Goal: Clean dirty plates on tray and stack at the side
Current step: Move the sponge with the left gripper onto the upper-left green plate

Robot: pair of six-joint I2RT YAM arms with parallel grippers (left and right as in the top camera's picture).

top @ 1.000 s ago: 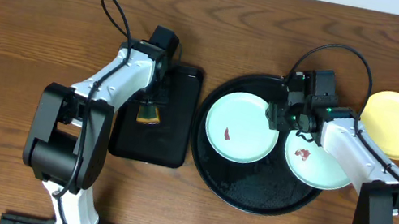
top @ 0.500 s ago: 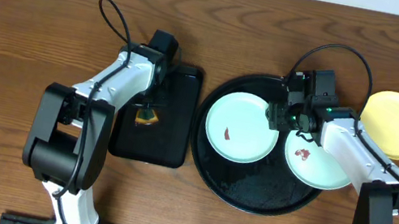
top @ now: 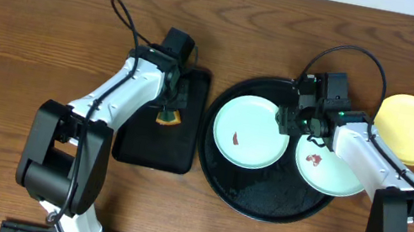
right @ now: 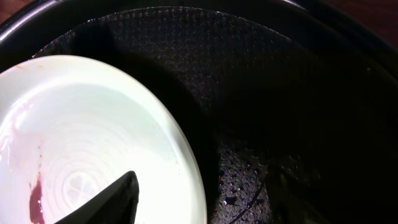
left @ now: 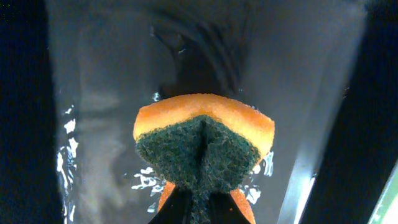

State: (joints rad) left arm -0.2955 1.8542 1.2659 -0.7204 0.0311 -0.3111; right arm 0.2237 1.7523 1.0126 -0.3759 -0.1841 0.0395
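Gripping a sponge [top: 168, 116], the left gripper [top: 167, 109] hangs over the small tray [top: 152, 147], a black rectangle lying left of the round one. In the left wrist view the jaws are pinched tight on the sponge's lower end, and its green scouring face folds into a crease between them. The orange foam arcs over the top of the green. Wet glints show on the small tray's floor beneath it, and the sponge appears lifted clear of that floor.

The right gripper [top: 289, 120] sits at the right edge of the left plate [top: 251, 132], inside the big tray [top: 260, 201]. Its jaws stand apart. In the right wrist view one finger [right: 115, 199] reaches in over the plate's white floor and the other side is lost in the dark over the tray, with the plate's rim between them. I cannot see either finger touching the plate.

This left plate is pale mint-white, lies flat in the tray's left half and carries a reddish smear near its middle. A second mint-white plate [top: 334, 178] lies in the tray's right half, just beside the first, with a small red spot near its left edge. The right arm crosses over its top, and its right edge reaches past the tray's rim. The yellow plate [top: 411, 128] rests on the table [top: 36, 18], outside the tray at its upper right. Water beads speckle the big tray's textured black floor.
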